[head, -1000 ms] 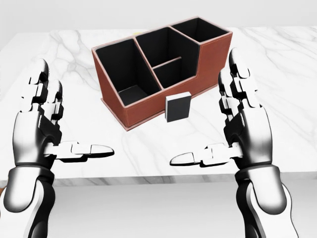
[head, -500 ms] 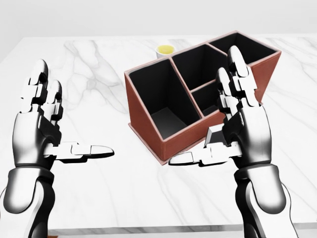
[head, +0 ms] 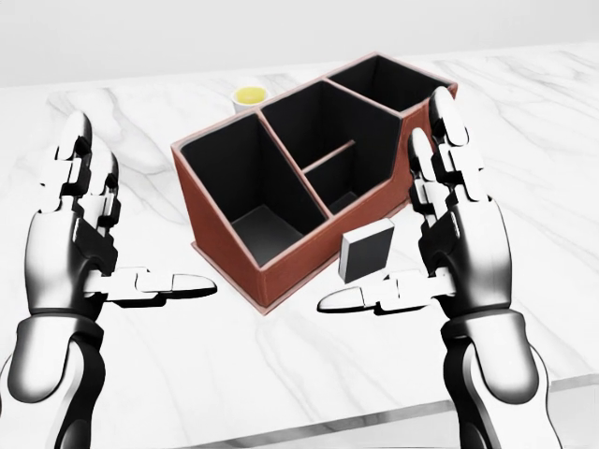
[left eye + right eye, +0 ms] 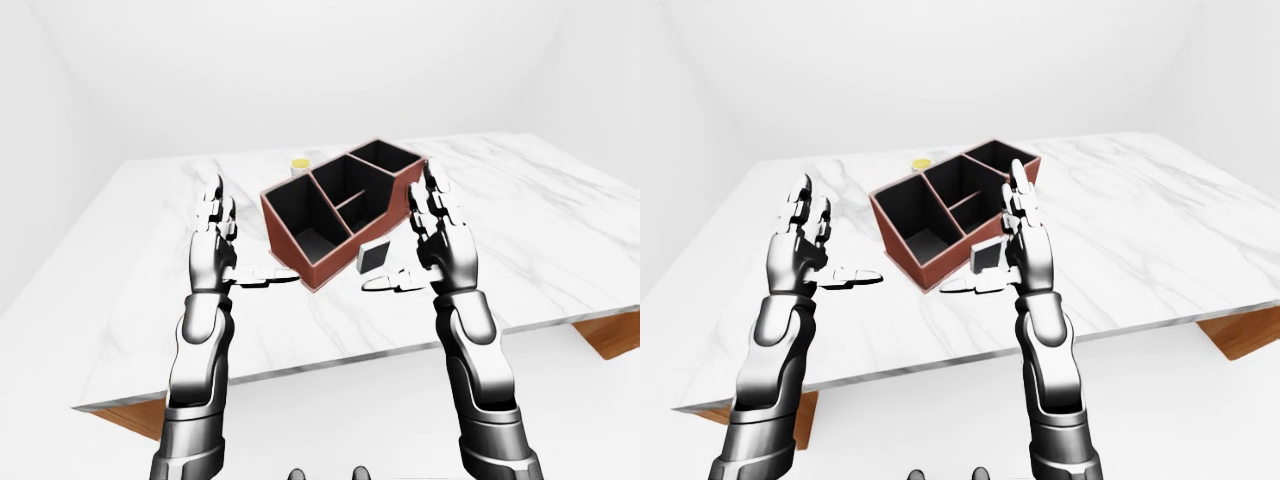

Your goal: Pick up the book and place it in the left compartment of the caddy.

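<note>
A brown caddy (image 3: 301,259) with black insides stands on the white marble table (image 3: 281,374), in the upper middle of the head view. Its left compartment (image 3: 265,227) holds nothing. The book (image 3: 365,252), a small dark grey block with a light edge, stands upright on the table against the caddy's near wall. My right hand (image 3: 402,234) is open, palm to the left, just right of the book and apart from it. My left hand (image 3: 131,224) is open and empty, left of the caddy.
A small yellow-topped cup (image 3: 249,95) stands beyond the caddy at the top of the head view. The table's near edge (image 3: 487,400) runs along the bottom. A wooden support (image 4: 612,335) shows under the table at the right of the left-eye view.
The camera has moved: the whole picture shifted and the caddy now sits further left than half a second ago. The book shows whole beside my right hand. Both hands hold the same open pose.
</note>
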### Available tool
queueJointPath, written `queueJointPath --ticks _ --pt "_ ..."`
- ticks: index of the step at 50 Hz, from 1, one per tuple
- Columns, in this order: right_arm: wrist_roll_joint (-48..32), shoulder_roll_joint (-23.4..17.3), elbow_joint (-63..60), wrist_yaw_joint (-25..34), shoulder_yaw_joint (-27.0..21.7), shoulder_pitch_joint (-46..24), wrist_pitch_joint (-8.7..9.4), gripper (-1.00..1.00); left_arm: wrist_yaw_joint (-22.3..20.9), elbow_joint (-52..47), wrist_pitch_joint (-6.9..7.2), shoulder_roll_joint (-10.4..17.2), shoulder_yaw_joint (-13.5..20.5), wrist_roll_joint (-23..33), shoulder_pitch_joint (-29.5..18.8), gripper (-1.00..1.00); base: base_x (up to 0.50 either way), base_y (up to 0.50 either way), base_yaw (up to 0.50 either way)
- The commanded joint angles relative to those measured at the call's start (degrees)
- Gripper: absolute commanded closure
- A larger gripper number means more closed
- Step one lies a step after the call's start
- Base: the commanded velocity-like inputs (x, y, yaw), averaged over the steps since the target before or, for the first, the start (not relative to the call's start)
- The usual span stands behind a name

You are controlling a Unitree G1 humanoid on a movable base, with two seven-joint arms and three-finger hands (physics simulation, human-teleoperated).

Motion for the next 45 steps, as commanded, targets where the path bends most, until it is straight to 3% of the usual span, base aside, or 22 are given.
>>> queueJointPath --ticks 1,15,32,45 --pt "-0.01 0.08 -0.82 0.33 0.24 0.45 0.00 -1.00 -0.06 -0.33 0.00 0.04 0.08 -0.11 0.12 -1.00 0.00 0.00 -0.50" --pt "-0.81 -0.01 -0.03 0.49 0.31 0.12 0.00 -1.00 0.12 -1.30 0.00 0.27 0.37 -0.09 0.14 -1.00 0.00 0.00 -0.50" --pt "-1.44 0.03 -1.82 2.91 0.82 1.53 0.00 -1.00 0.13 -1.62 0.00 0.11 0.07 0.19 -0.26 -1.00 0.00 -0.02 0.00" --pt "-1.48 0.23 -1.77 2.81 0.79 1.16 0.00 -1.00 -0.03 -1.56 0.00 0.17 0.12 0.04 -0.32 -1.00 0.47 0.27 0.00"
